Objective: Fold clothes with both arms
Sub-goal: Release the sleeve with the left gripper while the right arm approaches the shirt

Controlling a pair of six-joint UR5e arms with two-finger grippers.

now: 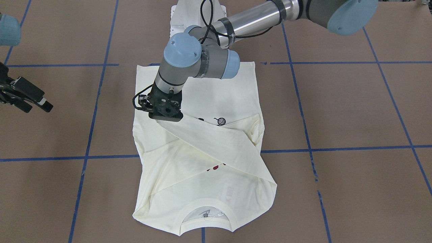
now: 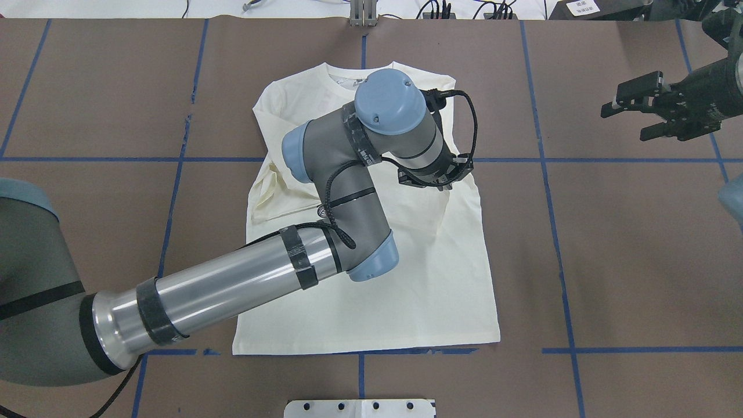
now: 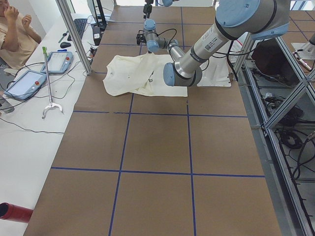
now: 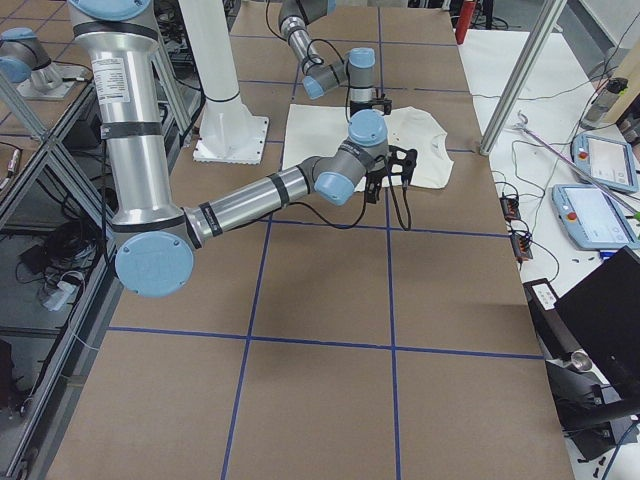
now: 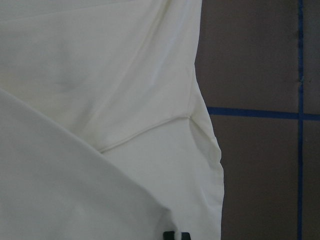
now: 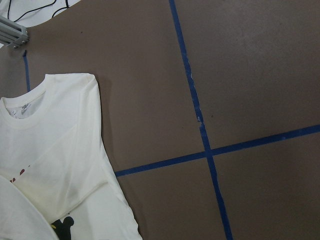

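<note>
The cream-white T-shirt [image 1: 216, 94] lies flat on the brown table, print side up, with its neck [image 1: 206, 216] on the side away from the robot. My left arm reaches across it. My left gripper [image 1: 167, 118] is shut on the end of a sleeve [image 1: 219, 145], which it has drawn diagonally over the chest and over most of the print. From overhead, the gripper [image 2: 432, 177] is largely hidden under its wrist. The left wrist view shows cloth and taped table. My right gripper [image 2: 630, 116] is open and empty, off to the side of the shirt [image 6: 55, 150].
Blue tape lines [image 1: 303, 150] grid the brown table. The white pedestal base [image 2: 360, 408] stands at the robot's edge, behind the hem [image 2: 365, 348]. A side table with tablets [image 3: 29, 83] and a seated person [image 3: 17, 29] lies past the far edge.
</note>
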